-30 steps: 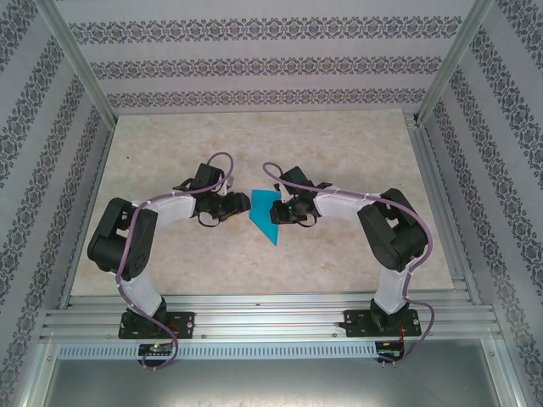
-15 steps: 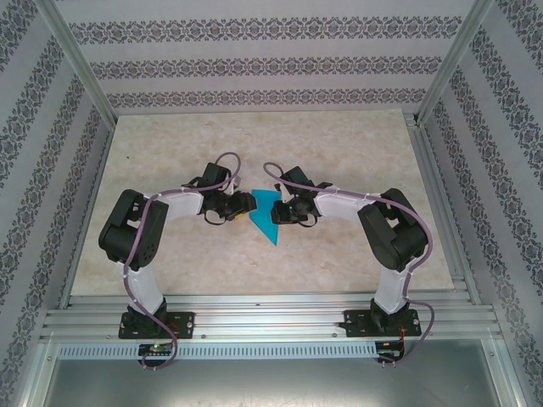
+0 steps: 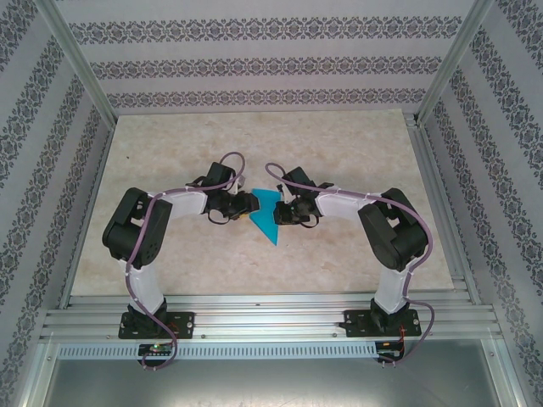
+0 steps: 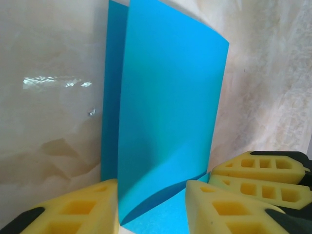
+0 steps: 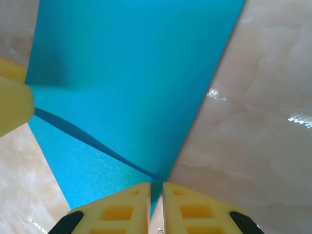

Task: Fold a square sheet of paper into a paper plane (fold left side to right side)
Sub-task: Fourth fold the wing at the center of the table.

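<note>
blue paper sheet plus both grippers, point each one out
square sheet of paper (image 3: pixel 265 219), top view, middle of the blue surface
left gripper (image 4: pixel 152 207), left wrist view, midway between its yellow fingertips
right gripper (image 5: pixel 157 204), right wrist view, midway between its yellow fingertips

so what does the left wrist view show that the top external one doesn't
Left wrist: the top layer of the blue paper lifted, curving off the lower one, between the yellow fingers of the left hand. Top external: the left arm, the right arm, the paper's pointed near end, the whole table. Both: the paper with the left hand at its edge.
</note>
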Action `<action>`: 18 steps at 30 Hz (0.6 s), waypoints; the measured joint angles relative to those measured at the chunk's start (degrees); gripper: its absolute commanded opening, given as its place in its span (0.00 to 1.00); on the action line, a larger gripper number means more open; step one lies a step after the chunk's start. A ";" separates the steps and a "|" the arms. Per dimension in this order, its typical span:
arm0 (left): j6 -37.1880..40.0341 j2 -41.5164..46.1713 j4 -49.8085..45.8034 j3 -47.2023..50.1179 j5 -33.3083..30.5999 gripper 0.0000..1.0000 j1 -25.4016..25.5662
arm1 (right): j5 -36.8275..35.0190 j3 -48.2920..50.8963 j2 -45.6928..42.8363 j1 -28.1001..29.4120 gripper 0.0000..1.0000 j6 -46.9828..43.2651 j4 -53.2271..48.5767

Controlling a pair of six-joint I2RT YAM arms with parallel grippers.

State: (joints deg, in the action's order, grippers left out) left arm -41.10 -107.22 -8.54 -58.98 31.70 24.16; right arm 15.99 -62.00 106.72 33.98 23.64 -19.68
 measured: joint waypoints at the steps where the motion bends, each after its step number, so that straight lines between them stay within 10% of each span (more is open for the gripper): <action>1: -0.13 -0.11 -0.02 -0.11 0.00 0.30 0.07 | 0.00 0.02 0.00 0.00 0.15 0.00 -0.02; 12: -0.48 -0.20 -0.02 -0.63 0.20 0.12 0.76 | -7.67 2.47 -7.45 1.25 0.39 -1.49 -1.29; 18: -1.05 0.07 -0.02 -0.63 0.15 0.12 0.76 | -18.93 2.49 -10.03 11.41 0.45 -2.82 -1.31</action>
State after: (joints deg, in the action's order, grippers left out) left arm -42.15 -107.15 -8.56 -59.61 31.86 24.93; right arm -2.94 -59.51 96.68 45.39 20.82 -20.99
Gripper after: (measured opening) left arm 0.116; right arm 0.439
